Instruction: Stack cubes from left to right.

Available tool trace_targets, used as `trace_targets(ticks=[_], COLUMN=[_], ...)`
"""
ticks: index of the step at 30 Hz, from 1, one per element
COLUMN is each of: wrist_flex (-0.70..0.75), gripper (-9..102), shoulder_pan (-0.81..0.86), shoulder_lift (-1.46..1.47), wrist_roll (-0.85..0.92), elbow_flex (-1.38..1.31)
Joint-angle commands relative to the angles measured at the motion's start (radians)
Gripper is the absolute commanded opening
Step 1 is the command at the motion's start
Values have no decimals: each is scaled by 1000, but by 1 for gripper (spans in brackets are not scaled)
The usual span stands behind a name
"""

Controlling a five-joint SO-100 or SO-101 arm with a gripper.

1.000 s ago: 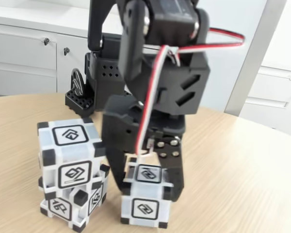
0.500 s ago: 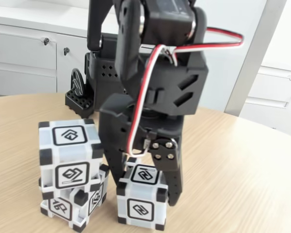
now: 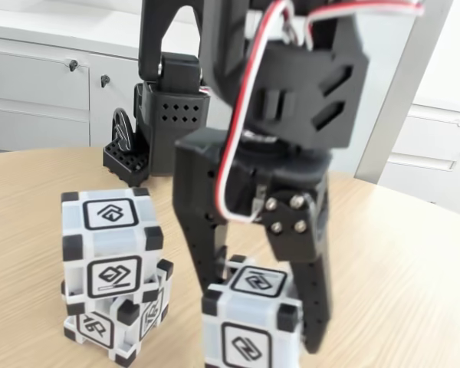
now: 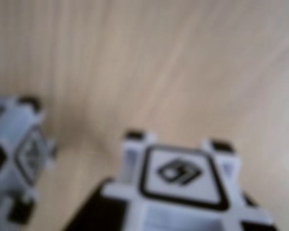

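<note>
Gripper (image 3: 257, 326) clamped on third cube (image 3: 251, 322), right of two-cube stack (image 3: 113, 268). Lift clear above stack top, centre, lower squarely.

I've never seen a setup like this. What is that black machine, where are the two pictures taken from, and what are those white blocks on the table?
The black machine is a small robot arm standing on a wooden table. Its hand has two long black fingers, one on each side of a white cube with black corners and a square symbol on each face. The fingers seem to grip it, and whether it rests on the table cannot be told.

The fixed view comes from a camera standing in front of the arm. The wrist view comes from a camera riding on the arm, looking down, so the gripped cube looks large and blurry.

At the left of the fixed view, two more cubes are already stacked, the upper cube on the lower cube.
</note>
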State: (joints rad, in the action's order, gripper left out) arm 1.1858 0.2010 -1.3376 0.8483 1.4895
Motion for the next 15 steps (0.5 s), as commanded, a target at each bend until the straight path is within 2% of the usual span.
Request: trace_targets(ticks=[1,8,15], wrist_flex=[-5,9,293], gripper=[16,16,16], shoulder_pan=[-25,-26,-25], shoulder_lift=[-20,-26,-158], wrist_roll=[-67,-196,-230], elbow_flex=[-100,-204,-353])
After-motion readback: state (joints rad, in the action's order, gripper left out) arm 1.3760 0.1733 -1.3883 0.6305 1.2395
